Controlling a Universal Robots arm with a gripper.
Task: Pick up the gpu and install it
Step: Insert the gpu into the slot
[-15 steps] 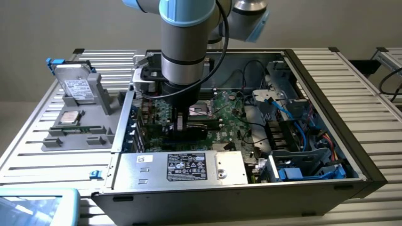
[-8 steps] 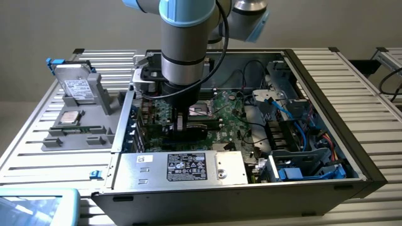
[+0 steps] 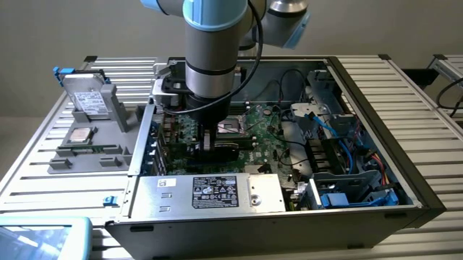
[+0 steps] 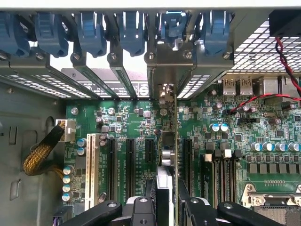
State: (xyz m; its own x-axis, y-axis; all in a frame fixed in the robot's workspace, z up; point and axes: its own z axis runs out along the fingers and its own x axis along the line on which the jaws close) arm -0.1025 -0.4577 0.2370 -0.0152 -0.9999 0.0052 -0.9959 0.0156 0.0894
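The gpu (image 4: pixel 169 155) stands edge-on between my fingers, a thin green board running from my gripper (image 4: pixel 167 200) to its metal bracket (image 4: pixel 164 92) at the case's rear slot openings. My gripper is shut on the gpu. It is low over the green motherboard (image 4: pixel 235 141), in line with the black expansion slots (image 4: pixel 130 160). I cannot tell whether the card's edge sits in a slot. In the exterior view my gripper (image 3: pixel 211 145) reaches down into the open PC case (image 3: pixel 376 108), near the motherboard's (image 3: pixel 264 127) middle, and my fingers hide only the middle of the card.
Blue slot latches (image 4: pixel 89 30) line the case's rear wall. A yellow braided cable (image 4: pixel 42 153) lies beside the board. A power supply (image 3: pixel 217 192) fills the case's near end, with blue cables (image 3: pixel 329 122) at the exterior view's right. A silver hard drive (image 3: pixel 90 100) stands on a grey fixture (image 3: pixel 87 154) outside.
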